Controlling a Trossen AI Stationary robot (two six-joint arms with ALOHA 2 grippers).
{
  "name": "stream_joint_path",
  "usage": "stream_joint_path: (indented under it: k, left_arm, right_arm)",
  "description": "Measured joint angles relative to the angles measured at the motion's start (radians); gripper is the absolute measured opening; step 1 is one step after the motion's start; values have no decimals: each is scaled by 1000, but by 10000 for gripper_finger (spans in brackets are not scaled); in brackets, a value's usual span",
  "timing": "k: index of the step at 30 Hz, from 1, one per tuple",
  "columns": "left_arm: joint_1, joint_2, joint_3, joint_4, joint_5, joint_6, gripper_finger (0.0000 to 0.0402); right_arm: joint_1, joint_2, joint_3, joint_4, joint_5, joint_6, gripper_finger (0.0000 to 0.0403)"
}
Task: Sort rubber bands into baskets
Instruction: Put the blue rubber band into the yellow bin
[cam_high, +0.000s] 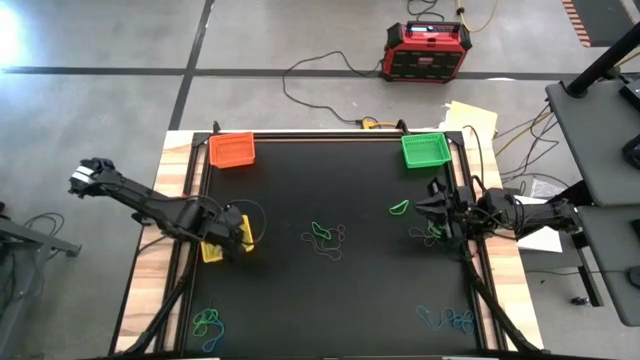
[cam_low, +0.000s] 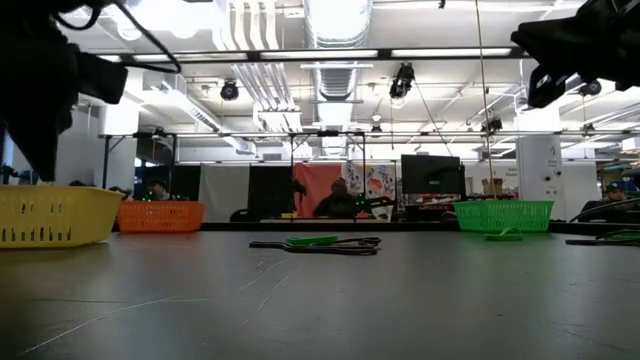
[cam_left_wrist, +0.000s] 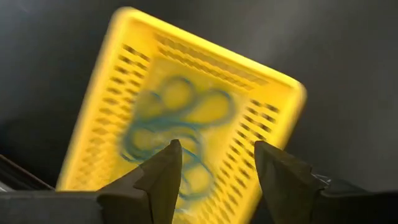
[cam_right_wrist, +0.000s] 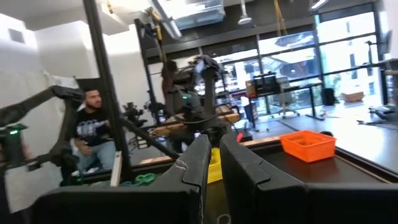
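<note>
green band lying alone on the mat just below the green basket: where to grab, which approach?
Take the thin green elastic loop across one strand at its long side, coming straight down. It lies flat on the black table mat, apart from other bands, so an open claw can straddle the strand.

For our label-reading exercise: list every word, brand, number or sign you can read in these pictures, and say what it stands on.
No text can be read in any view.
The red-and-black box on the floor beyond the table: any marking is too small to read.
The posters in the room behind the table: blurred, unreadable.
The orange basket, green basket and yellow basket: no labels visible.
</note>
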Motion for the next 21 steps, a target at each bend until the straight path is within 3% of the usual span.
stream_joint_path:
  k: [3,9,17,21]
  left_arm:
    - [-16,30,55,1,61,-2,192]
    - [-99,151,195,20,71,25,186]
    - [-329,344,359,12,100,42,185]
    - [-437,424,402,22,103,-50,185]
  right_arm:
    - [0,0,0,0,20,0,34]
    - [0,0,0,0,75,0,34]
    - [0,0,0,0,77,0,34]
    - [0,0,0,0,77,0,34]
